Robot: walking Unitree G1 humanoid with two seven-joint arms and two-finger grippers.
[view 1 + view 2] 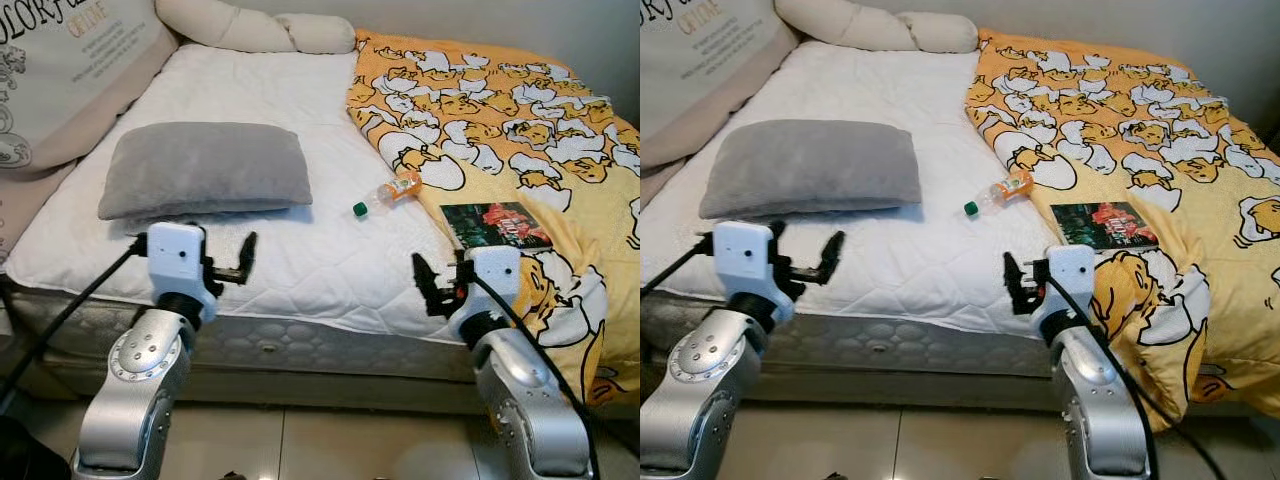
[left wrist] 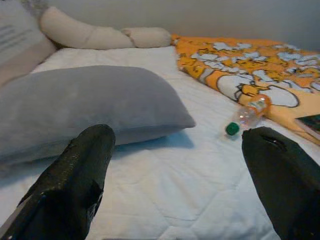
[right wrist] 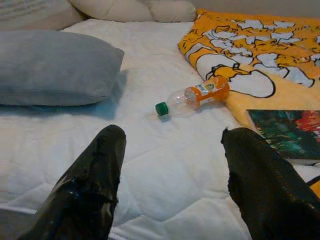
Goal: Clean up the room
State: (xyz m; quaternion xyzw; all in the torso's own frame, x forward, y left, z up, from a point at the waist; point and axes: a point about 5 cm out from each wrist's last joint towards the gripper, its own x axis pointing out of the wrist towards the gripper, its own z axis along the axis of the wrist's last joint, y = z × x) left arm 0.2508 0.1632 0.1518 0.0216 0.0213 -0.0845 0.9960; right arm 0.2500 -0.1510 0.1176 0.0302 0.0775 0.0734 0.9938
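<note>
I stand at the near edge of a bed (image 1: 300, 270) covered in a white quilted pad, with both arms raised in front of me. My left gripper (image 1: 243, 262) hangs over the near left part of the mattress, just on the near side of a grey pillow (image 1: 205, 168). Its two black fingers (image 2: 80, 175) are spread wide apart and hold nothing. My right gripper (image 1: 428, 286) hangs over the near edge of the bed further right, beside the folded border of the yellow blanket (image 1: 500, 110). Its fingers (image 3: 95, 175) are also wide apart and empty.

A plastic bottle (image 1: 388, 192) lies on its side on the white pad, between the pillow and the blanket, farther in than both grippers and nearer to my right one. Its green cap (image 3: 161, 108) points toward the near left, and the end with the orange label rests against the blanket's edge. The bottle looks mostly clear, with orange at the labelled end.

The blanket, printed with white and yellow cartoon figures, covers the right side of the bed and drapes over the near right corner. A book (image 1: 495, 224) with a dark, red-and-green cover lies flat on it, to the right of the bottle and just beyond my right wrist. At the far end of the bed lies a long cream bolster (image 1: 260, 28), and a large cushion with printed lettering (image 1: 60, 60) leans along the far left side.
</note>
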